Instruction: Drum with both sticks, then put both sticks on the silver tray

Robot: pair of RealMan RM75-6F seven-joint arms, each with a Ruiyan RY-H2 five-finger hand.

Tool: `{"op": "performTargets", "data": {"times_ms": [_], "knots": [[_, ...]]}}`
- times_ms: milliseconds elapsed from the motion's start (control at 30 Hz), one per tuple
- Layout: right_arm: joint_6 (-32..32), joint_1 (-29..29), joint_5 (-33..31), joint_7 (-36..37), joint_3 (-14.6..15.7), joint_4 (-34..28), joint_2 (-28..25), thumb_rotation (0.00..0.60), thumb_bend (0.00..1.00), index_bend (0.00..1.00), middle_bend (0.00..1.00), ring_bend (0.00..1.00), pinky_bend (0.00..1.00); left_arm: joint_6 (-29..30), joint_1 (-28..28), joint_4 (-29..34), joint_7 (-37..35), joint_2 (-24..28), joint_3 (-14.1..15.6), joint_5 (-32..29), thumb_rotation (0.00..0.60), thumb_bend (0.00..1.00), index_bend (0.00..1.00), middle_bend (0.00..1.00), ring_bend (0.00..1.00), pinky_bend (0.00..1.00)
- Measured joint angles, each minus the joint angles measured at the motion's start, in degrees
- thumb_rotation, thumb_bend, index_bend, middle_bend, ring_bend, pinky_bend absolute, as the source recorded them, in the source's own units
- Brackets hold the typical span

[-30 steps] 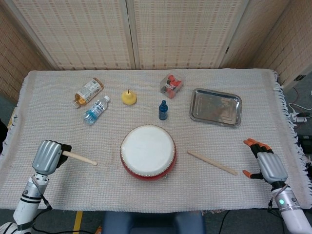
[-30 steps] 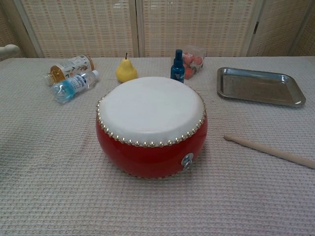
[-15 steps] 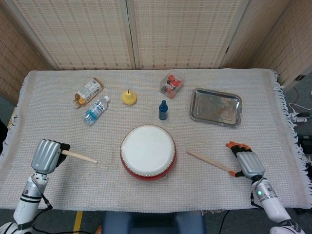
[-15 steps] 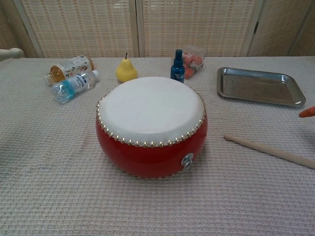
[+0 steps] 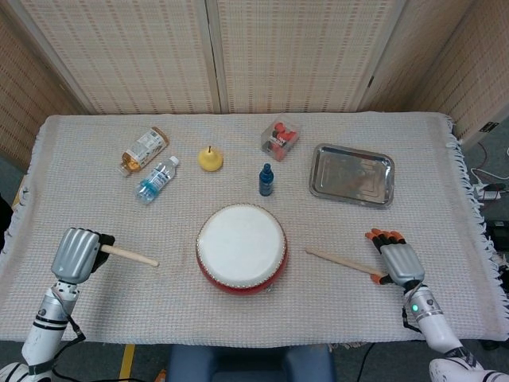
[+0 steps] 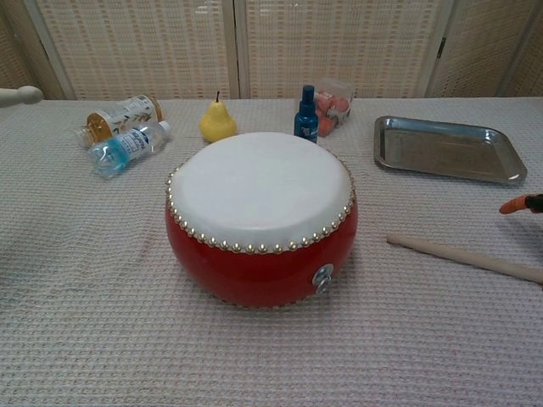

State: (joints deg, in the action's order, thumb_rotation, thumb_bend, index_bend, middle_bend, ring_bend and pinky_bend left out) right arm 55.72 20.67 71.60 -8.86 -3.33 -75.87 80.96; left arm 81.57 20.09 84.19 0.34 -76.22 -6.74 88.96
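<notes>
Here, moving left to right across a table covered in a cream woven cloth [image 5: 95, 334]:

- The left hand [image 5: 77, 255] sits near the front left corner, its fingers curled around the handle of the left drumstick [image 5: 131, 256], which points right toward the drum. In the chest view only the stick's rounded tip [image 6: 21, 95] shows at the far left edge.
- Farther back on the left lie a bottle of amber liquid [image 5: 144, 149] and, just beside it, a clear water bottle [image 5: 157, 178], both on their sides.
- A yellow pear [image 5: 210, 159] stands upright behind the drum, slightly left of centre.
- The red drum [image 5: 241, 248] with its white skin sits in the middle of the front half of the table, and nothing touches it.
- A small blue bottle [image 5: 266, 180] stands upright just behind the drum, with a clear box of red fruit [image 5: 280, 137] farther back.
- The right drumstick [image 5: 343, 264] lies flat on the cloth to the right of the drum, apart from it, angled toward the front right.
- The silver tray [image 5: 351, 174] rests at the back right, well apart from both sticks.
- The right hand [image 5: 396, 259] is at the far end of the right drumstick, fingers spread with orange fingertips [image 5: 385, 235] showing. Its thumb is at the stick's end, but the hand does not grip the stick. One orange fingertip shows at the chest view's right edge.
</notes>
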Motion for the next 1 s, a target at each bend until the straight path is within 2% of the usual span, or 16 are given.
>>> {"op": "performTargets", "data": {"times_ms": [133, 233, 533, 700, 1000], "knots": [[-0.6, 0.5, -1.4, 0.6, -1.1, 2.4, 0.3, 0.6, 0.31, 0.2, 0.07, 0.0, 0.1, 0.0, 0.0, 0.1, -0.2, 0.1, 0.0, -0.2, 0.6, 0.92, 1.0, 1.0, 1.0, 1.0], [-0.8, 1.0, -2.0, 1.6, -2.1, 3.2, 0.4, 0.6, 0.33, 0.22, 0.07, 0.0, 0.1, -0.1, 0.0, 0.2, 0.0, 0.2, 0.1, -0.3, 0.6, 0.92, 1.0, 1.0, 1.0, 1.0], [-5.3, 4.2, -0.6, 11.2, -4.0, -2.6, -1.0, 0.6, 0.34, 0.36, 0.07, 0.0, 0.1, -0.1, 0.1, 0.9, 0.1, 0.2, 0.1, -0.4, 0.6, 0.92, 1.0, 1.0, 1.0, 1.0], [-6.4, 7.0, -0.2, 11.4, -5.3, -0.8, 2.6, 0.6, 0.35, 0.42, 0.07, 0.0, 0.1, -0.3, 0.1, 0.8, -0.1, 0.2, 0.2, -0.6, 0.6, 0.92, 1.0, 1.0, 1.0, 1.0], [-8.4, 10.6, -0.9, 8.4, -5.3, 3.9, 8.0, 0.6, 0.36, 0.44, 0.07, 0.0, 0.1, -1.0, 0.0, -0.2, -1.1, 0.2, 0.5, -1.3, 0.6, 0.92, 1.0, 1.0, 1.0, 1.0]]}}
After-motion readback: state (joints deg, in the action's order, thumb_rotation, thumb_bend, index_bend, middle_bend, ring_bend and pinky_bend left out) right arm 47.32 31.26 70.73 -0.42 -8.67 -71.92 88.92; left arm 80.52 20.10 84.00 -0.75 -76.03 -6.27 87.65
